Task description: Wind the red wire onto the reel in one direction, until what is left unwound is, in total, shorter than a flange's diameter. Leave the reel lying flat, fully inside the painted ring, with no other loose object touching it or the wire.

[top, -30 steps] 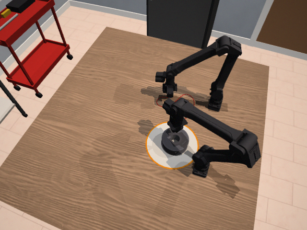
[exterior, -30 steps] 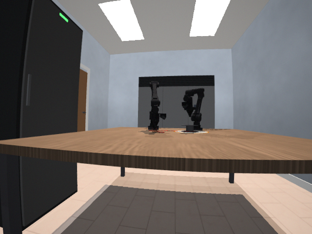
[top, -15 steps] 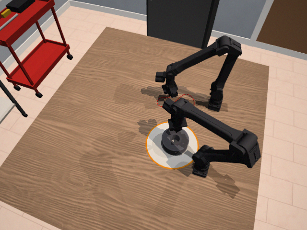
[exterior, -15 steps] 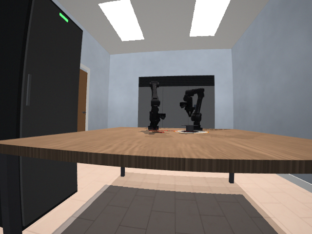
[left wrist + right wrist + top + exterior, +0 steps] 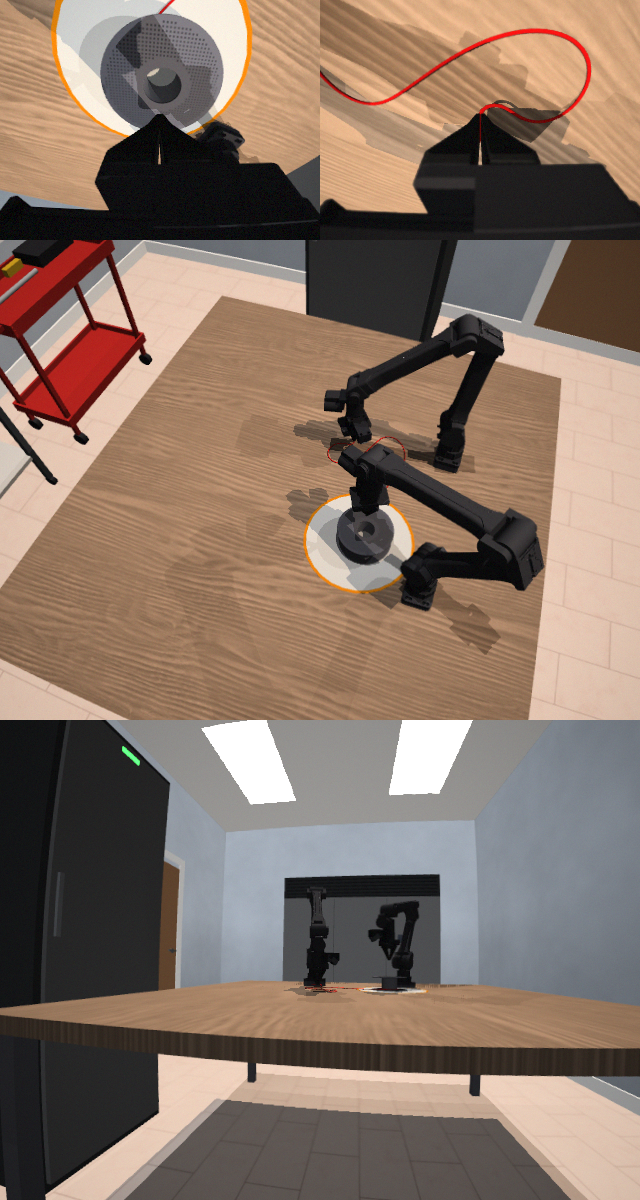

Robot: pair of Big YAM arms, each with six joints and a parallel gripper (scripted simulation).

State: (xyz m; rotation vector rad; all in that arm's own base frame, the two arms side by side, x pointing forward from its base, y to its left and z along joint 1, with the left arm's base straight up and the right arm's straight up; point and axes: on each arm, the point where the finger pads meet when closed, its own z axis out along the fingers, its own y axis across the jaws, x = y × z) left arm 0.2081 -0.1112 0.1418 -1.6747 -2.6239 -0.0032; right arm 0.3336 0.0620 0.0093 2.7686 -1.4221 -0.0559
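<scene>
Tugging too hard could have dragged the reel (image 5: 379, 545) (image 5: 388, 984) (image 5: 200, 52), flat inside the painted ring (image 5: 305, 539) (image 5: 425, 991) (image 5: 250, 40), off its spot, since the right end effector (image 5: 364, 440) (image 5: 317, 984) (image 5: 480, 119) pinched the looped wire (image 5: 405, 449) (image 5: 354, 988) (image 5: 167, 6) (image 5: 589, 70) while the left end effector (image 5: 366, 510) (image 5: 388, 958) (image 5: 159, 119), pressed together on nothing, hovered above.

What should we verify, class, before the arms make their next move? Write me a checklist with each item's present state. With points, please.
1. Reel (image 5: 379, 544) (image 5: 388, 983) (image 5: 200, 55) lying flat: ok.
2. Reel fully inside the painted ring (image 5: 304, 542) (image 5: 426, 991) (image 5: 250, 40): ok.
3. Right gripper (image 5: 364, 440) (image 5: 316, 981) (image 5: 480, 114) shut on the red wire (image 5: 388, 436) (image 5: 348, 988) (image 5: 167, 6) (image 5: 535, 31): ok.
4. Left gripper (image 5: 365, 511) (image 5: 389, 957) (image 5: 160, 116) free of the wire: ok.
5. Unwound wire shorter than a flange's diameter: not ok, long curves remain.
6. Winding in one direction: cannot tell.
</scene>
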